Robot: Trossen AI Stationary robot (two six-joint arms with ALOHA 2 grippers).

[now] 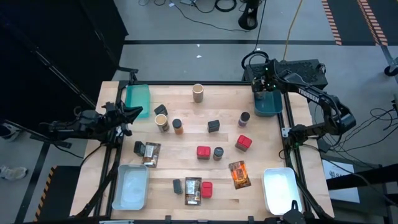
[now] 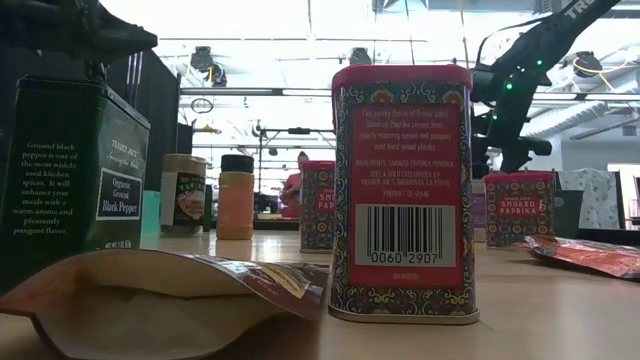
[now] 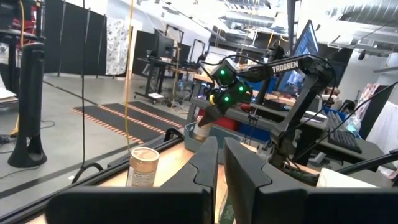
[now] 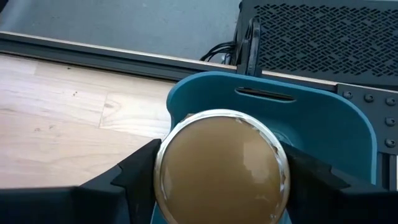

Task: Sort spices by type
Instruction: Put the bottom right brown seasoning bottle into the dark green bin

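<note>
While both dark arms reach over a pale wooden table (image 1: 205, 124), its smooth planks carry the spices scattered across the middle: red squarish tins (image 1: 203, 152), dark jars (image 1: 218, 153), tan cardboard cylinders (image 1: 198, 93) and flat, glossy printed packets (image 1: 239, 174). Four rectangular plastic bins sit at the corners, two teal at the far side and two clear-white (image 1: 278, 189) at the near side. The right hand (image 4: 221, 177) hangs over the far right teal bin (image 4: 323, 115), its fingers spread wide and clamped on a round tan cylinder (image 4: 221, 168) with a smooth, slightly shiny lid, held above the bin's opening. The left hand (image 3: 219, 168) waits at the table's left edge, just beside the other teal bin (image 1: 137, 98), fingers pressed together and holding nothing. A likely risk: if the cylinder is let go off-centre, it could strike the bin's hard rim, tip over, or roll out onto the table.
</note>
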